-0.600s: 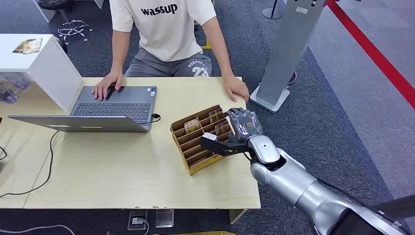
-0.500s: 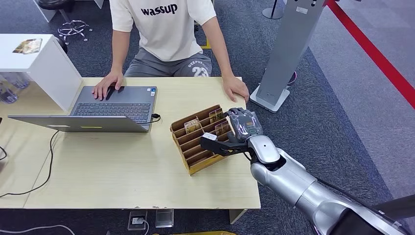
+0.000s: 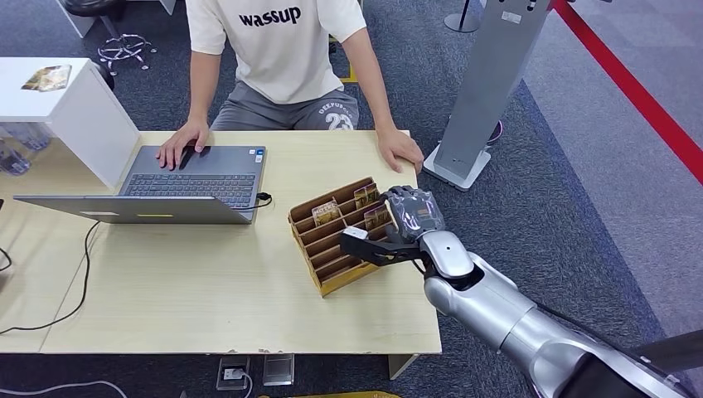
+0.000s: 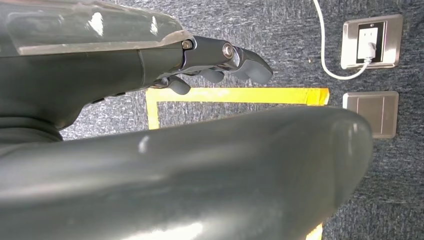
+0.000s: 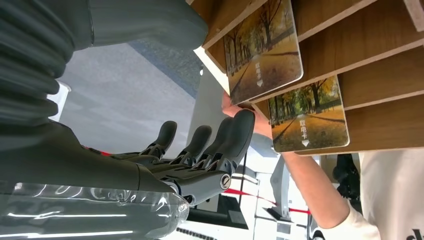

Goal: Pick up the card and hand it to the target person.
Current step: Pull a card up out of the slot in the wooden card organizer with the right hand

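Three cards (image 5: 310,117) in rack (image 3: 332,240) | right hand (image 3: 406,220) beside, seemingly apart

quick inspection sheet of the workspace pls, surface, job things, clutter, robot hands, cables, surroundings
surface: light wooden table, mostly bare at the near side.
job's things: wooden card rack holding autumn-print cards; none taken yet.
clutter: open laptop; white box at the far left.
robot hands: right robot hand at the rack's right end, fingers apart, holding nothing; left robot hand hangs over the floor, holding nothing.
cables: black cable from the laptop across the table.
surroundings: seated person opposite; grey stand; red barrier belt.
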Controlling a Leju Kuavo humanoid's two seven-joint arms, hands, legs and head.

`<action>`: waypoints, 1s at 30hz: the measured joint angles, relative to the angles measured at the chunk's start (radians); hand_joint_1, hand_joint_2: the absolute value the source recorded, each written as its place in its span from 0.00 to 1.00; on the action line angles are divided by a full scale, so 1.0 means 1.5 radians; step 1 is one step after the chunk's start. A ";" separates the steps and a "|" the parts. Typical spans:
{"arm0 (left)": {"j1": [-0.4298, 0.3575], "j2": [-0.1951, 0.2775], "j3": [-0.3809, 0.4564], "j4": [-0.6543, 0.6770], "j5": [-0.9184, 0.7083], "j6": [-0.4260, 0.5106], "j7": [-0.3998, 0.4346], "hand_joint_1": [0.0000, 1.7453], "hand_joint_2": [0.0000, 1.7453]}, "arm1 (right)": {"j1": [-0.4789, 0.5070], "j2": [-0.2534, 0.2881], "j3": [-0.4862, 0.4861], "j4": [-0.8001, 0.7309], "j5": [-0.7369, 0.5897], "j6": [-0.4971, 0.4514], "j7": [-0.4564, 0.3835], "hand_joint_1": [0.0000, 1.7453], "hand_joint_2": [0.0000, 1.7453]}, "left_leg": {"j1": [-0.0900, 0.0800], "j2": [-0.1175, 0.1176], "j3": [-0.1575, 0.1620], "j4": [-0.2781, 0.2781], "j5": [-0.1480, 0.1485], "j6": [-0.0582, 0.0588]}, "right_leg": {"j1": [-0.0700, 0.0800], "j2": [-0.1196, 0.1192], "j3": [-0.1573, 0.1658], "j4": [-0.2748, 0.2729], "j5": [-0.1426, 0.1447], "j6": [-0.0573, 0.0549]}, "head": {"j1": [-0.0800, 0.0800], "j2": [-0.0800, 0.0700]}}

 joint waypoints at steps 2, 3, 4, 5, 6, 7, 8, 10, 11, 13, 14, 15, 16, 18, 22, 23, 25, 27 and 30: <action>0.002 0.001 0.001 0.000 0.002 -0.001 0.000 0.00 0.00 | -0.003 0.004 0.007 0.004 -0.001 -0.004 -0.001 0.40 1.00 | 0.000 0.000 0.000 0.000 0.000 0.000 | 0.000 0.000 0.000 0.000 0.000 0.000 | 0.000 0.000; 0.002 0.002 0.001 0.000 0.002 -0.001 -0.001 0.00 0.00 | -0.005 0.006 0.009 0.006 -0.002 -0.005 -0.002 0.40 1.00 | 0.000 0.000 0.000 0.000 0.000 0.000 | 0.000 0.000 0.000 0.000 0.000 0.000 | 0.000 0.000; 0.003 0.003 0.002 0.000 0.004 -0.002 -0.001 0.00 0.00 | -0.007 0.009 0.012 0.009 -0.004 -0.006 -0.003 0.40 1.00 | 0.000 0.000 0.000 0.000 0.000 0.000 | 0.000 0.000 0.000 0.000 0.000 0.000 | 0.000 0.000; 0.004 0.003 0.003 0.000 0.005 -0.002 -0.002 0.00 0.00 | -0.008 0.011 0.014 0.012 -0.005 -0.007 -0.004 0.40 1.00 | 0.000 0.001 0.000 0.000 0.000 0.000 | 0.000 0.001 0.000 0.000 0.000 0.000 | 0.000 0.000; 0.005 0.004 0.004 0.000 0.006 -0.002 -0.002 0.00 0.00 | -0.010 0.014 0.017 0.015 -0.007 -0.008 -0.005 0.41 1.00 | 0.000 0.001 0.000 0.000 0.000 0.000 | 0.000 0.001 0.000 0.000 0.000 0.000 | 0.000 0.000; 0.006 0.004 0.005 0.000 0.007 -0.002 -0.003 0.00 0.00 | -0.012 0.017 0.021 0.019 -0.009 -0.011 -0.007 0.41 1.00 | 0.000 0.001 0.000 0.000 0.000 0.000 | 0.000 0.001 0.000 0.000 0.000 0.000 | 0.000 0.000; 0.007 0.005 0.005 0.000 0.008 -0.002 -0.004 0.00 0.00 | -0.014 0.019 0.024 0.023 -0.011 -0.013 -0.008 0.41 1.00 | 0.000 0.001 0.000 0.000 0.000 0.000 | 0.000 0.001 0.000 0.000 0.000 0.000 | 0.000 0.000; 0.009 0.005 0.006 0.000 0.009 -0.002 -0.005 0.00 0.00 | -0.017 0.022 0.029 0.029 -0.016 -0.018 -0.011 0.41 1.00 | 0.000 0.001 0.000 0.000 0.000 0.000 | 0.000 0.001 0.000 0.001 0.000 0.000 | 0.000 0.000; 0.009 0.005 0.007 0.000 0.010 -0.002 -0.005 0.00 0.00 | -0.018 0.023 0.030 0.031 -0.017 -0.019 -0.011 0.42 1.00 | 0.000 0.001 0.000 0.000 0.000 0.000 | 0.000 0.001 0.000 0.001 0.000 0.000 | 0.000 0.000; 0.010 0.005 0.007 0.000 0.010 -0.002 -0.006 0.00 0.00 | -0.019 0.024 0.033 0.033 -0.019 -0.022 -0.012 0.43 1.00 | 0.000 0.001 0.000 0.000 0.000 0.000 | 0.000 0.001 0.000 0.001 0.000 0.000 | 0.000 0.000; 0.010 0.005 0.007 0.000 0.011 -0.002 -0.006 0.00 0.00 | -0.020 0.024 0.034 0.033 -0.020 -0.023 -0.013 0.44 1.00 | 0.000 0.001 0.000 0.000 0.000 0.000 | 0.000 0.001 0.000 0.001 0.000 0.000 | 0.000 0.000; 0.011 0.005 0.007 0.000 0.011 -0.002 -0.006 0.00 0.00 | -0.021 0.025 0.035 0.034 -0.022 -0.024 -0.013 0.46 1.00 | 0.000 0.001 0.000 0.000 0.000 0.000 | 0.000 0.001 0.000 0.001 0.000 0.000 | 0.000 0.000; 0.011 0.005 0.008 0.000 0.011 -0.002 -0.006 0.00 0.00 | -0.022 0.025 0.036 0.035 -0.023 -0.026 -0.013 0.48 1.00 | 0.000 0.001 0.000 0.000 0.000 0.000 | 0.000 0.001 0.000 0.001 0.000 0.000 | 0.000 0.000; 0.012 0.006 0.008 0.000 0.012 -0.002 -0.007 0.00 0.00 | -0.023 0.025 0.039 0.036 -0.025 -0.028 -0.012 0.51 1.00 | 0.000 0.001 0.000 0.001 0.000 0.000 | 0.000 0.001 0.000 0.001 0.000 0.000 | 0.000 0.000; 0.012 0.006 0.008 0.000 0.014 -0.002 -0.007 0.00 0.00 | -0.025 0.023 0.045 0.034 -0.030 -0.032 -0.008 0.62 1.00 | 0.000 0.001 0.000 0.000 0.000 0.000 | 0.000 0.001 0.000 0.001 0.000 0.000 | 0.000 0.000; 0.012 0.006 0.008 0.000 0.014 -0.002 -0.007 0.00 0.00 | -0.025 0.023 0.046 0.033 -0.030 -0.033 -0.007 0.66 1.00 | 0.000 0.001 0.000 0.000 0.000 0.000 | 0.000 0.001 0.000 0.001 0.000 0.000 | 0.000 0.000; 0.012 0.006 0.007 0.000 0.014 -0.002 -0.008 0.00 0.00 | -0.025 0.021 0.047 0.031 -0.031 -0.034 -0.005 0.73 1.00 | 0.000 0.001 0.000 0.000 0.000 0.000 | 0.000 0.001 0.000 0.000 0.000 0.000 | 0.000 0.000; 0.012 0.006 0.007 -0.001 0.014 -0.002 -0.008 0.00 0.00 | -0.024 0.021 0.047 0.030 -0.032 -0.034 -0.004 0.76 1.00 | 0.000 0.001 0.000 0.000 0.000 0.000 | 0.000 0.001 0.000 0.001 0.000 0.000 | 0.000 0.000; 0.011 0.007 0.006 -0.001 0.013 -0.003 -0.008 0.00 0.00 | -0.022 0.019 0.047 0.029 -0.033 -0.035 -0.004 0.75 1.00 | 0.000 0.000 0.000 0.000 0.000 0.000 | 0.000 0.001 0.000 0.000 0.000 0.000 | 0.000 0.000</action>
